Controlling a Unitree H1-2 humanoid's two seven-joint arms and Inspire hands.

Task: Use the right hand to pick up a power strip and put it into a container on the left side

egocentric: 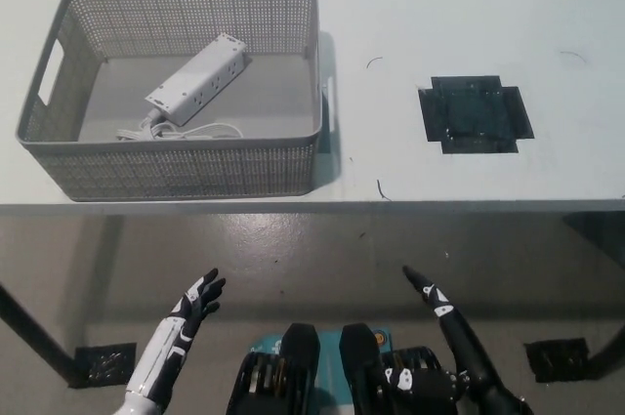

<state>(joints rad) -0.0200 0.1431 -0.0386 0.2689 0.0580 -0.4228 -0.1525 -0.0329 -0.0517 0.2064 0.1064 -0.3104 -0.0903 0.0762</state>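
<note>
The fingers (422, 287) of the black right hand (441, 312) are stretched out straight and apart, pinching nothing; the hand sits low in the bottom right of the frame, below the bench edge and well apart from everything on it. The white left hand (192, 303) rests at the bottom left, its fingers loosely spread and empty too.

The power strip (196, 79) lies inside the grey basket (186, 169) at the upper left of the frame, slanted across the basket floor, with its white cord (186, 130) looped beside its lower end. By this layout the task looks finished.

The strip is a long, stiff plastic bar, probably light, with smooth faces that could slip. The surest hold would be across its narrow width near the middle, fingers on the two long sides. The cord is limp and would trail and tug, possibly catching on the mesh wall.

A dark square patch (476, 114) marks the bench (439, 24) at the upper right.
</note>
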